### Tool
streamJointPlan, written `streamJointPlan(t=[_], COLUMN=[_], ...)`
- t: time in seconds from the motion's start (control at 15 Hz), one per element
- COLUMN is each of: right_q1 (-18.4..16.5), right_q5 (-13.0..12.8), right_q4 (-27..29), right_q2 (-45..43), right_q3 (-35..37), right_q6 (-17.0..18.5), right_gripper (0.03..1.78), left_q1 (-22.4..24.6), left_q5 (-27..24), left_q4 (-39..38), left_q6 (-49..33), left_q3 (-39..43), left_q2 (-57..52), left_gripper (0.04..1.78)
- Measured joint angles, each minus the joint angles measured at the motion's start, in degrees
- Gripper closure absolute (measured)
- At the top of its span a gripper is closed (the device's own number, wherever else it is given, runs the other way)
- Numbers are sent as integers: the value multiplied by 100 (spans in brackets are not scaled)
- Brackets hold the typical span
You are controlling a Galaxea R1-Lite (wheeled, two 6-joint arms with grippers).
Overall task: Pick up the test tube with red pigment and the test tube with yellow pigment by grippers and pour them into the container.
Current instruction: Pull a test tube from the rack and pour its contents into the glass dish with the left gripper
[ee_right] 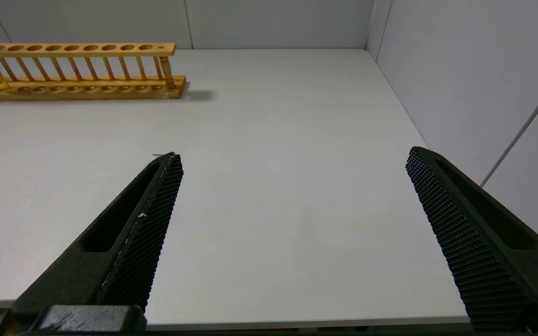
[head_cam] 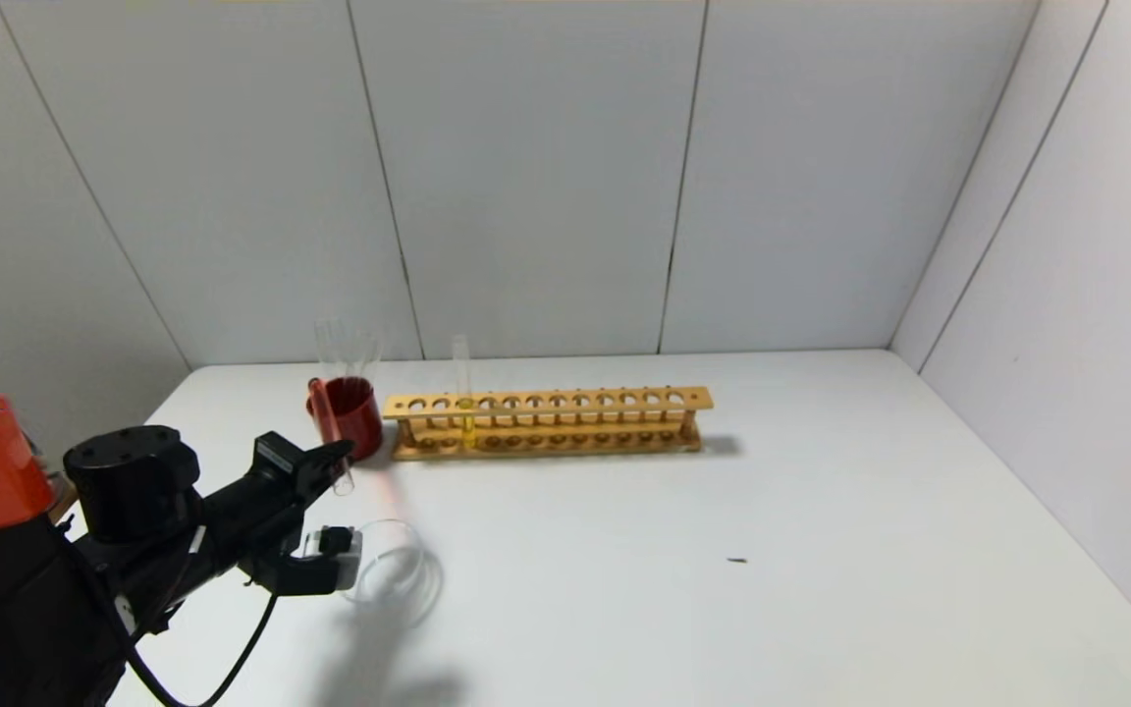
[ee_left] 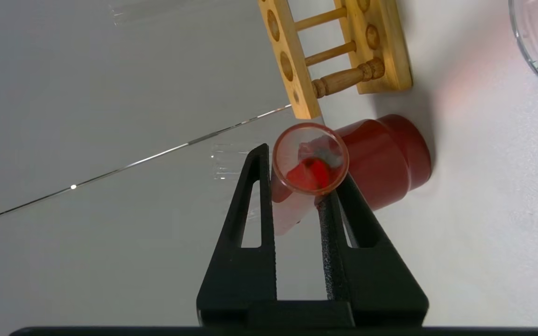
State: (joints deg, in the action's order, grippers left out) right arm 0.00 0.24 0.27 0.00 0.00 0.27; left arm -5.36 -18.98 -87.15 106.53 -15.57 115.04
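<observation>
My left gripper is shut on the test tube with red pigment, holding it tilted in the air in front of the red cup. In the left wrist view the tube's open mouth faces the camera between the black fingers, with red liquid deeper inside. The container, a low clear glass dish, sits on the table just right of the gripper and below the tube; its rim shows at the frame's edge. The test tube with yellow pigment stands upright in the wooden rack. My right gripper hangs open and empty over bare table.
A dark red cup with colourless tubes stands left of the rack, close behind the held tube. Grey walls close the table at the back and right. A small dark speck lies mid-table. The rack's end shows far from the right gripper.
</observation>
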Motion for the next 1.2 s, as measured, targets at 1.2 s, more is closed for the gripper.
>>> streamJointPlan(t=[1.2], right_q1=[0], right_q5=[0], right_q4=[0], right_q2=[0], right_q3=[0], right_q6=[0], right_gripper=[6], left_q1=[10], left_q5=[-96], left_q4=[0], left_q6=[1133], left_q3=[-273], left_q2=[262], left_gripper=[150])
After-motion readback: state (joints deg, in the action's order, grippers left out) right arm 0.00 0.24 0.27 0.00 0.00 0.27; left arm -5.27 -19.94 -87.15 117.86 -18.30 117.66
